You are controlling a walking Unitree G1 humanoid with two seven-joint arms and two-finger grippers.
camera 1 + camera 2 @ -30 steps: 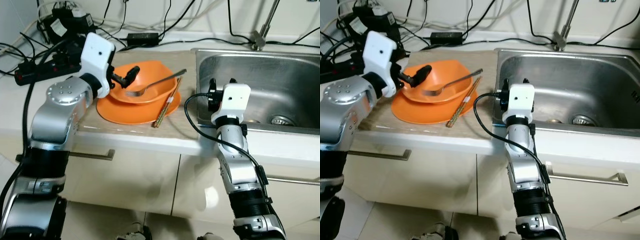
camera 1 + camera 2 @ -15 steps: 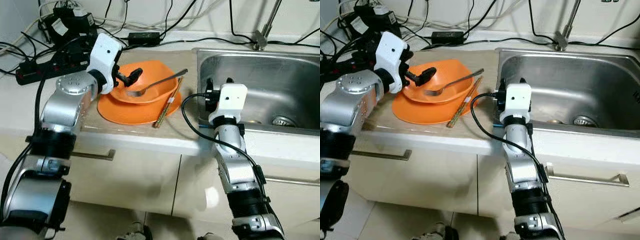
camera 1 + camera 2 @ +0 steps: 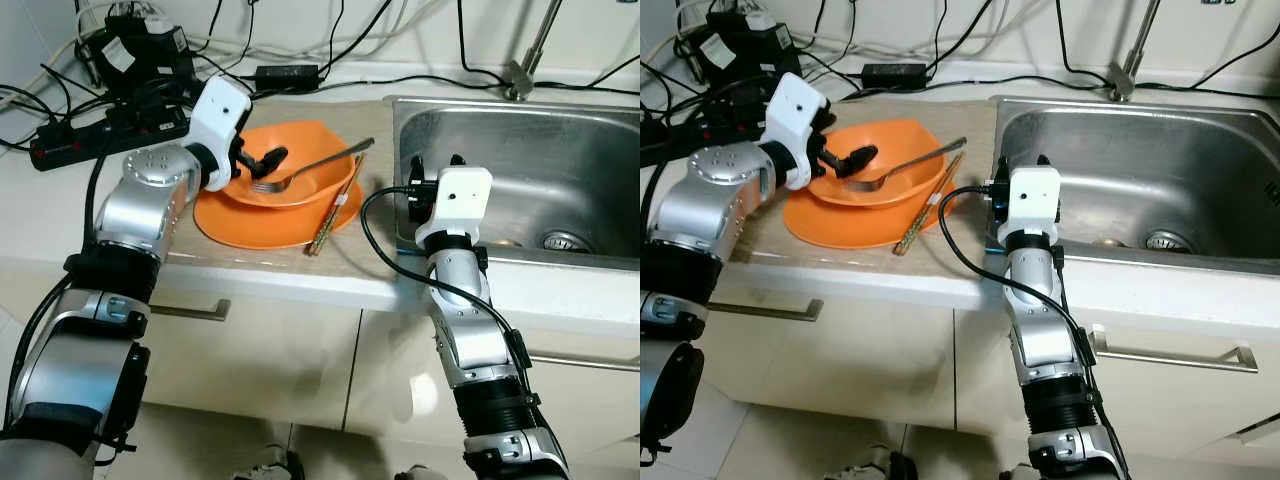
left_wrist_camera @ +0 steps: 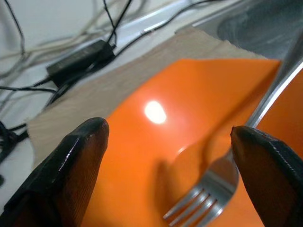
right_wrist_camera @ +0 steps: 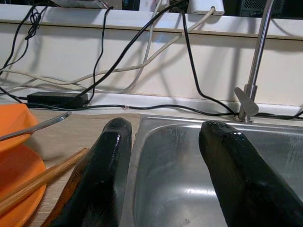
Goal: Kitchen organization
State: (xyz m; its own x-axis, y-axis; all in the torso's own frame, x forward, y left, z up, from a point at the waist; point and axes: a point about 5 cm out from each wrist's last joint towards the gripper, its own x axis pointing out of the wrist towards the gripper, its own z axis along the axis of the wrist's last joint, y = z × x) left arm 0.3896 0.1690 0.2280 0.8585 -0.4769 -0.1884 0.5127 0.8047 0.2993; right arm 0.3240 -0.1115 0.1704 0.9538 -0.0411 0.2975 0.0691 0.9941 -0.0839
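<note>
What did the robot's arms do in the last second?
The left gripper moved further over the orange bowl, open, its tips now near the fork's prongs. Nothing was grabbed. The right gripper stayed at the sink edge; the plate and chopsticks stayed put.

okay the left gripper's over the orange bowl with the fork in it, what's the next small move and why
Probably ease the left gripper down and close on the fork. Its fingers stand open astride the tines inside the orange bowl, not yet touching, so a short descent should bring them around it.
</note>
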